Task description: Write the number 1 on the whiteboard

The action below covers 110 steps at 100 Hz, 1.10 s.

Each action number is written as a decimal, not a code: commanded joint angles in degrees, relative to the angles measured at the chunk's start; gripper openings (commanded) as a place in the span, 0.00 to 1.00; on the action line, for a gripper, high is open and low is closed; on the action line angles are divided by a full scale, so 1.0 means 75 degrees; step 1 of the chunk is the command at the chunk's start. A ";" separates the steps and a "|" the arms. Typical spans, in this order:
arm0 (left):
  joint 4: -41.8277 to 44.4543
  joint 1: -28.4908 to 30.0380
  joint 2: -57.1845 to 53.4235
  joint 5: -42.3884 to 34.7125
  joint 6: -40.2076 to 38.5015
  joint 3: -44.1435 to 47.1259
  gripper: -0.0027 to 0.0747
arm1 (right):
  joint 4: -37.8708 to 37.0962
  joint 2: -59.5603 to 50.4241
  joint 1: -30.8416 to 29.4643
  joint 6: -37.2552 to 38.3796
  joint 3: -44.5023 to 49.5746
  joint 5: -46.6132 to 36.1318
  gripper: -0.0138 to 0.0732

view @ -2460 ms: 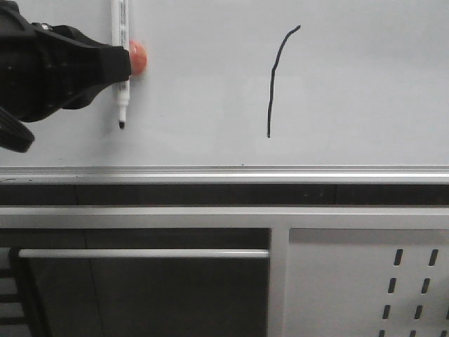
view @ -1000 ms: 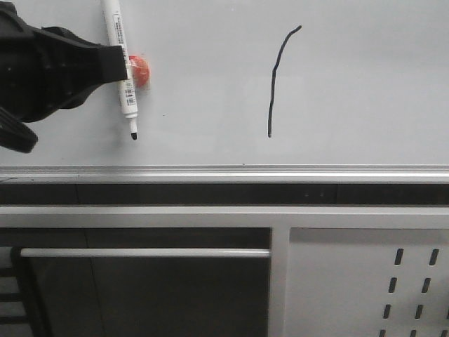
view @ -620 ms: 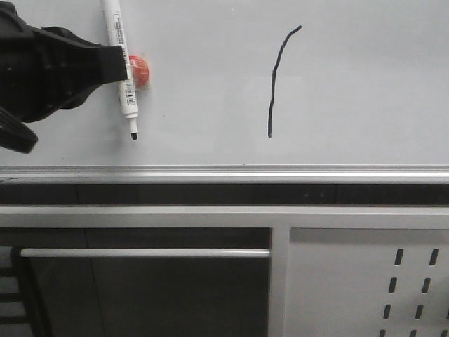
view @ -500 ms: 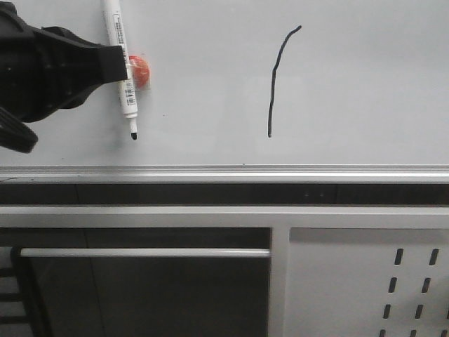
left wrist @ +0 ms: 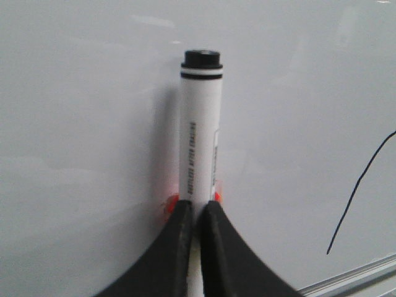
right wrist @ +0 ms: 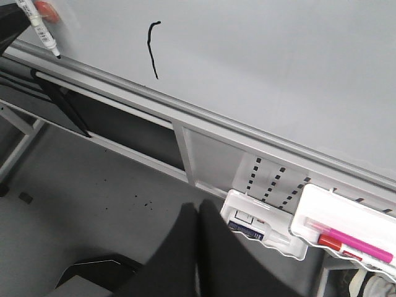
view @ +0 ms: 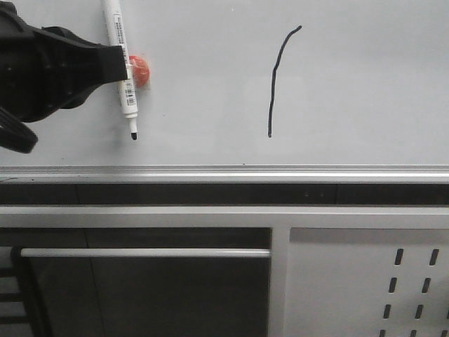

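**Stroke drawn, pen off to the side**

Spread across the whole upper front view: the whiteboard (view: 365, 91), with its silver edge rail below. Drawn near the middle of it: the number 1 (view: 275, 77), a thin black line, nearly upright, slightly curved, with a small hook to the right at the top. Looks complete, so probably the closing step of the task.

Well to the left of the stroke: the left gripper (view: 123, 64), clamped shut on the marker (view: 123, 67) at mid-barrel, black tip pointing down, clear of the drawn line. Whether the tip touches the board: cannot tell.

Down away from the board, over the floor: the right gripper (right wrist: 197, 247), fingers pressed together, holding nothing.

Next, most likely: set the marker down or simply withdraw, without smudging the fresh ink.
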 commanded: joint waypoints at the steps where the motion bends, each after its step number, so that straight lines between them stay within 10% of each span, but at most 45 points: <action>1: -0.0011 0.0025 -0.0146 -0.0706 -0.0013 -0.0180 0.01 | -0.0258 -0.0027 -0.0023 -0.0018 -0.0152 0.0122 0.07; 110: 0.0760 -0.0451 -0.1809 -0.1974 -0.0513 0.1926 0.01 | -0.0355 -0.0027 -0.0023 -0.0018 -0.0152 0.0049 0.07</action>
